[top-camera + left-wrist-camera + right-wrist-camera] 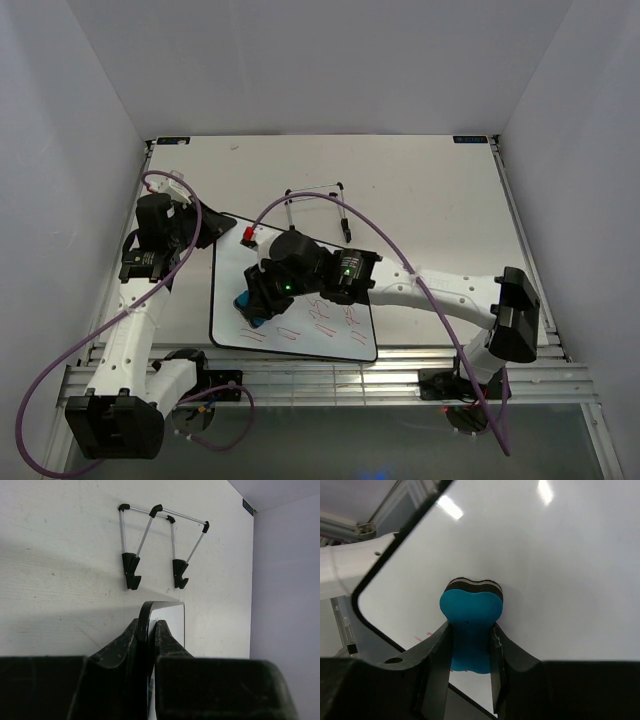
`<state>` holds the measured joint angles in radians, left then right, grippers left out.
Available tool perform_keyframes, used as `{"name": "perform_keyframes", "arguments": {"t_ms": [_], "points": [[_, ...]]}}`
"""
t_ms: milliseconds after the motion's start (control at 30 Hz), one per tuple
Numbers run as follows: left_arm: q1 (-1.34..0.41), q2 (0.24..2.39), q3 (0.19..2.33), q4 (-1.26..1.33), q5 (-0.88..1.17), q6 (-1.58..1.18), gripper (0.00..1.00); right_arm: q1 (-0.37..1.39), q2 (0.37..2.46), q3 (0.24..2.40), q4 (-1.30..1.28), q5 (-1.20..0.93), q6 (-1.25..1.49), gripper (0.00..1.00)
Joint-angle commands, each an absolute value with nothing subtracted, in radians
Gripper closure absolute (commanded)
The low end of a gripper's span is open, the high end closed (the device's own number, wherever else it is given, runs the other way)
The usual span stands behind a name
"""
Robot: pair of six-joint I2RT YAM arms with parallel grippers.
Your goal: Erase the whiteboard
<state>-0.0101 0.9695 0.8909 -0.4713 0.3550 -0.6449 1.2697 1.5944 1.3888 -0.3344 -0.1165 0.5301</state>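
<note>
Shows the left gripper (146, 635) pinched on the black rim of the whiteboard (170, 614), one finger (122, 645) on each side of the edge and no gap between pad and rim. Places this hold at the board's far-left corner in the top view, left gripper (205, 228) at the corner of the whiteboard (226, 312). Shows the right gripper (470, 630) clamped on the waist of a blue bone-shaped eraser (470, 607), jaws parted only by the eraser's width, with its dark felt end set against the glossy white surface (545, 555). Locates the same right gripper (256, 298) and eraser (247, 306) over the left half of the board. Is held up over the table (430, 190), in the near-left part, its near edge reaching the front rail in the top view. Runs its long axis roughly left to right, slightly skewed, right end a little nearer the bases. Carries red handwritten marks (312, 330) in a band along the near edge. Keeps a thin wire stand (316, 200) just beyond the far edge, apart from the board.
</note>
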Motion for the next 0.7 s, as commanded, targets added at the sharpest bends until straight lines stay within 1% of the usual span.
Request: {"name": "perform_keyframes", "arguments": {"t_ms": [0,100,133,233,267,333,367,467,567,667], "points": [[-0.017,0.968,0.884,-0.538,0.164,-0.463,1.0,1.286,1.646,1.469,-0.33,-0.175,0.468,0.87],[-0.017,0.968,0.89,-0.541,0.164,-0.462,1.0,1.238,1.64,1.389,-0.331,-0.169,0.472,0.87],[-0.017,0.968,0.89,-0.541,0.166,-0.462,1.0,1.226,1.617,1.303,-0.331,-0.155,0.474,0.87],[-0.017,0.968,0.893,-0.542,0.169,-0.462,1.0,1.155,1.542,1.137,-0.321,-0.127,0.495,0.87],[-0.017,0.968,0.893,-0.543,0.167,-0.462,1.0,1.117,1.52,1.024,-0.315,-0.12,0.5,0.87],[-0.017,0.968,0.891,-0.541,0.166,-0.462,1.0,1.079,1.456,0.916,-0.316,-0.075,0.508,0.87],[-0.017,0.968,0.89,-0.541,0.167,-0.463,1.0,1.042,1.434,0.828,-0.318,-0.063,0.518,0.87],[-0.017,0.965,0.884,-0.538,0.166,-0.465,1.0,1.011,1.358,0.741,-0.334,-0.029,0.537,0.87],[-0.017,0.965,0.884,-0.535,0.167,-0.468,1.0,1.011,1.322,0.744,-0.354,-0.02,0.546,0.87],[-0.017,0.96,0.885,-0.538,0.167,-0.466,1.0,1.022,1.318,0.778,-0.266,-0.138,0.549,0.87]]}}
